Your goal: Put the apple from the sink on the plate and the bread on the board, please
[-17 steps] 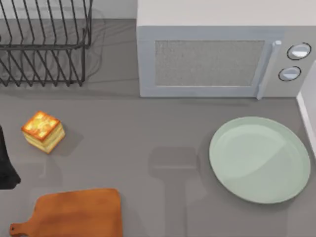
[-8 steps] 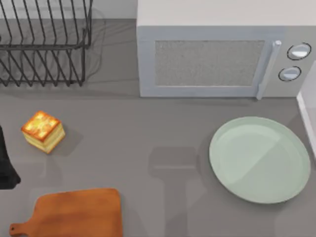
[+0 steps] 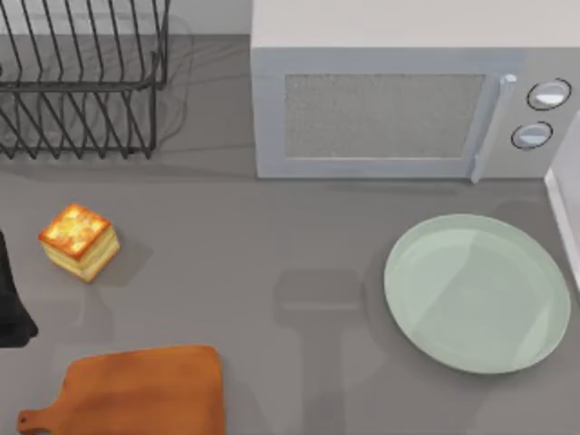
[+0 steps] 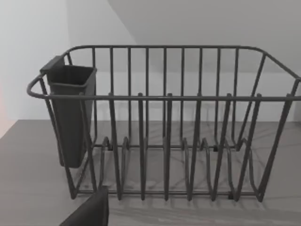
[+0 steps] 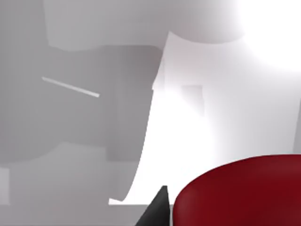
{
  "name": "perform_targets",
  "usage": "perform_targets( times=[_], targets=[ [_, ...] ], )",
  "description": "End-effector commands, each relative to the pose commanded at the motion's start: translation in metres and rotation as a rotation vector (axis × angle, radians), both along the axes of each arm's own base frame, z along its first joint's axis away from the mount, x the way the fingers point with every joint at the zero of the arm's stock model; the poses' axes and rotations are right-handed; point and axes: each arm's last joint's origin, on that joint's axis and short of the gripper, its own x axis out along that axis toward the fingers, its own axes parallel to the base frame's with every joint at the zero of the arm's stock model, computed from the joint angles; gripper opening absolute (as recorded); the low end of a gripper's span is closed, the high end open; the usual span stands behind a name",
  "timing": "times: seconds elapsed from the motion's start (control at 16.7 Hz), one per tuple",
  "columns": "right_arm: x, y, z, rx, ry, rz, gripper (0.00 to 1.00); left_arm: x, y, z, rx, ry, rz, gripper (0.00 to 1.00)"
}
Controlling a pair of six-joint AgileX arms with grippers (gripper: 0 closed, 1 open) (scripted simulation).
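The red apple (image 5: 244,188) looms close in the right wrist view, against the white walls of the sink (image 5: 188,141). My right gripper (image 5: 211,214) is shut on it, one dark fingertip (image 5: 159,207) pressed to its side. In the top view the pale green plate (image 3: 478,292) lies at the right, with nothing on it. The bread (image 3: 79,240) sits on the counter at the left, apart from the wooden board (image 3: 136,391) at the front left, which is bare. My left gripper (image 4: 89,212) stays at the left edge, facing the dish rack.
A microwave (image 3: 399,109) stands at the back centre-right, and a black wire dish rack (image 3: 82,82) with a cutlery cup (image 4: 70,117) at the back left. The sink's white rim (image 3: 566,199) runs along the right edge. Part of the left arm (image 3: 9,304) shows beside the bread.
A faint shadow across the plate has shifted. The bread, the board and the left arm have not moved.
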Motion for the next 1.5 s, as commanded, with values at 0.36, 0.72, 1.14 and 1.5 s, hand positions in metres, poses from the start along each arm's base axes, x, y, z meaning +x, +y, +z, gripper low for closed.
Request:
perform_targets(
  times=[0.36,0.72,1.14,1.5],
  targets=[
    [0.003,0.022,0.033,-0.017,-0.059,0.007,0.00,0.000,0.000,0.000,0.000,0.000,0.000,1.00],
    [-0.015,0.108,0.103,-0.009,-0.138,0.036,0.00,0.000,0.000,0.000,0.000,0.000,0.000,1.00],
    [-0.069,0.217,0.147,0.044,-0.142,0.071,0.00,0.000,0.000,0.000,0.000,0.000,0.000,1.00],
    [-0.096,0.276,0.122,0.035,-0.017,0.054,0.00,0.000,0.000,0.000,0.000,0.000,0.000,1.00]
  ],
)
